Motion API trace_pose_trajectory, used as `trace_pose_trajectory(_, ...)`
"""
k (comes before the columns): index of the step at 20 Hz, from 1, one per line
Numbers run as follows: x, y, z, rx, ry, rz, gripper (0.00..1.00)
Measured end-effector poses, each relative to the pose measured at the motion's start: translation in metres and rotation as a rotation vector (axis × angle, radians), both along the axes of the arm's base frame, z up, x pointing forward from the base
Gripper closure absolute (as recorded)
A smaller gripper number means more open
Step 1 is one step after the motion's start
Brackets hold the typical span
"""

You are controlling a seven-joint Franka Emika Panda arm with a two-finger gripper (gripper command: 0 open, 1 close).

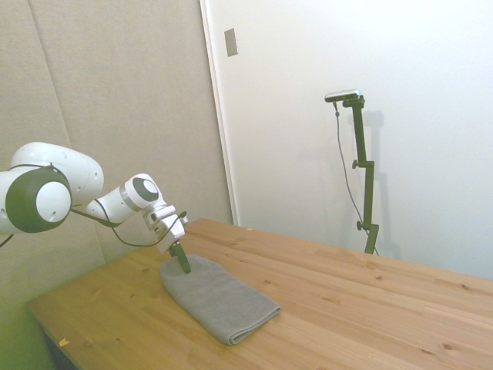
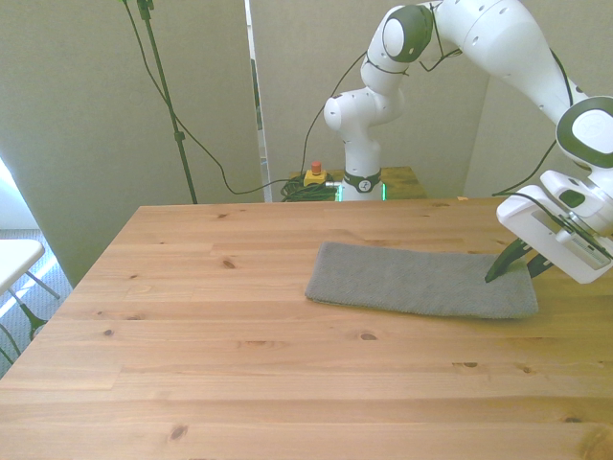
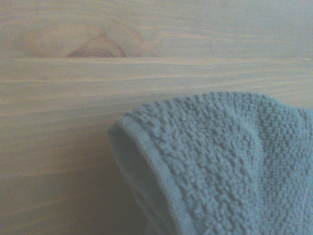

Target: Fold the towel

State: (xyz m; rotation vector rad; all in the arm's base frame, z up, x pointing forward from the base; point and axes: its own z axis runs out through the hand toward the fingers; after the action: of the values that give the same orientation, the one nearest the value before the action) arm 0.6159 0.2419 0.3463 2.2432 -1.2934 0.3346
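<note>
We see the grey towel lying flat on the wooden bench, toward the front view's right. The fingers are spread slightly, tips down at the towel's end, gripping nothing that we can make out.

Looks like a robot lab set up in a plain room: a white robot arm mounted behind a wooden table, with cables trailing behind the table, next to a red-and-yellow stop button, and bare beige wall panels.

Grey towel, flat, lengthwise on table
</note>
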Motion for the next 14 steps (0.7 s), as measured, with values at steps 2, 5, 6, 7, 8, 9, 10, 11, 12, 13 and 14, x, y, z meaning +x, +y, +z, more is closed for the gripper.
trace_pose_trajectory(2,-0.009,-0.004,0.009,0.028,0.007,0.020,1.00)
trace_pose_trajectory(5,-0.026,-0.011,0.030,0.087,0.017,0.056,1.00)
trace_pose_trajectory(6,-0.032,-0.015,0.038,0.113,0.023,0.075,1.00)
trace_pose_trajectory(7,-0.040,-0.020,0.047,0.142,0.029,0.091,1.00)
trace_pose_trajectory(8,-0.046,-0.025,0.055,0.167,0.034,0.103,1.00)
trace_pose_trajectory(9,-0.053,-0.032,0.063,0.186,0.039,0.113,1.00)
trace_pose_trajectory(10,-0.059,-0.040,0.072,0.203,0.038,0.120,1.00)
trace_pose_trajectory(11,-0.063,-0.047,0.078,0.216,0.036,0.123,1.00)
trace_pose_trajectory(12,-0.067,-0.054,0.083,0.229,0.032,0.127,1.00)
trace_pose_trajectory(13,-0.070,-0.063,0.089,0.242,0.027,0.129,1.00)
trace_pose_trajectory(14,-0.072,-0.073,0.094,0.257,0.021,0.128,1.00)
